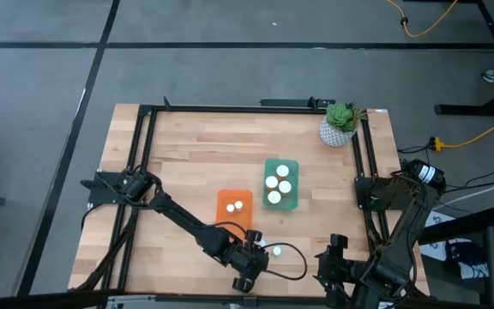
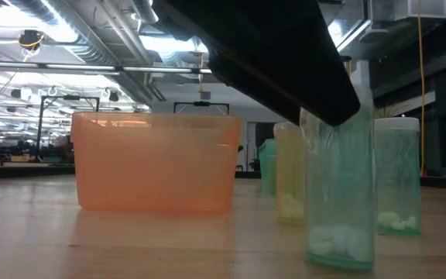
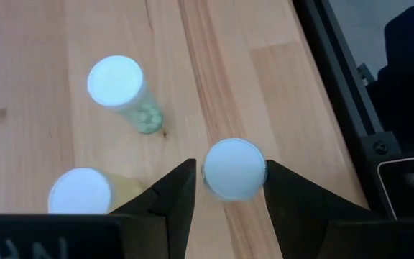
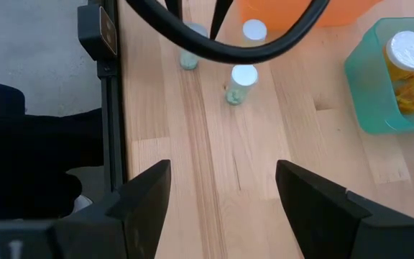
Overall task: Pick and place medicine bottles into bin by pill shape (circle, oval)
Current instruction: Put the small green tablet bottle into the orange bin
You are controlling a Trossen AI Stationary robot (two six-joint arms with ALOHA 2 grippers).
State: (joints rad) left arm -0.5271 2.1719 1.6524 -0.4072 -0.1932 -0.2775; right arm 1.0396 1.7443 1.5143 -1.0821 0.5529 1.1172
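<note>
Three white-capped medicine bottles stand upright on the table near its near edge. My left gripper [image 3: 230, 188] points down, open, with its fingers on either side of one bottle's cap [image 3: 234, 169]. That bottle holds white pills in the low view [image 2: 339, 201]. A green bottle [image 3: 121, 86] and a yellowish bottle [image 3: 81, 191] stand beside it, and both also show in the high view, the green bottle [image 1: 276, 251] and the yellowish bottle [image 1: 253, 233]. The orange bin [image 1: 234, 209] holds two small bottles, and the green bin [image 1: 281, 183] holds several larger ones. My right gripper [image 4: 221, 194] is open and empty.
A white plant pot [image 1: 341, 124] stands at the far right corner. A black frame rail [image 4: 110, 93] runs along the table's near edge by my right gripper. My left arm's cable [image 4: 214, 50] hangs over the loose bottles. Bare wood lies left of the orange bin [image 1: 178, 163].
</note>
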